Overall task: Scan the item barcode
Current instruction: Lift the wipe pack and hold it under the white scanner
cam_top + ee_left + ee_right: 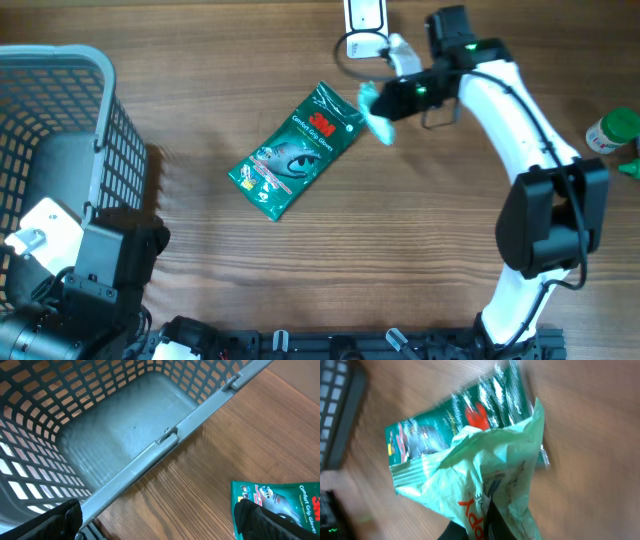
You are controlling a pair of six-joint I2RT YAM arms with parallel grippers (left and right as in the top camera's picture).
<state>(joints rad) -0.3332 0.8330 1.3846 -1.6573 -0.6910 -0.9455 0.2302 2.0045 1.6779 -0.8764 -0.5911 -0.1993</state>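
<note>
— Where are your pincers?

— My right pincer point(386, 104) is in the upper right of the overhead view, at the end of the white arm. Its fingers are pressed together on a pale green packet point(377, 120). In the right wrist view the packet point(495, 470) rises from between my fingers at the bottom of the frame. It is crumpled, with red letters that I cannot read.

— And the left one?

— My left pincer point(160, 522) has its fingers wide apart, one in each lower corner of the left wrist view, and nothing is between them. It hangs over the rim of the grey plastic basket point(165, 440), which fills the upper left of that frame.

— Is the packet touching anything else?

— Only my fingers, as far as I can see. It hangs just beside the upper right corner of a dark green 3M glove pack point(295, 150), which lies flat on the wooden table point(400, 260) near the middle. If the two touch, I cannot tell.

— What is near the packet?

— A white device point(364, 12) is at the top edge, just above and left of my right pincer. A green-capped bottle point(612, 130) stands at the right edge, well apart.
</note>
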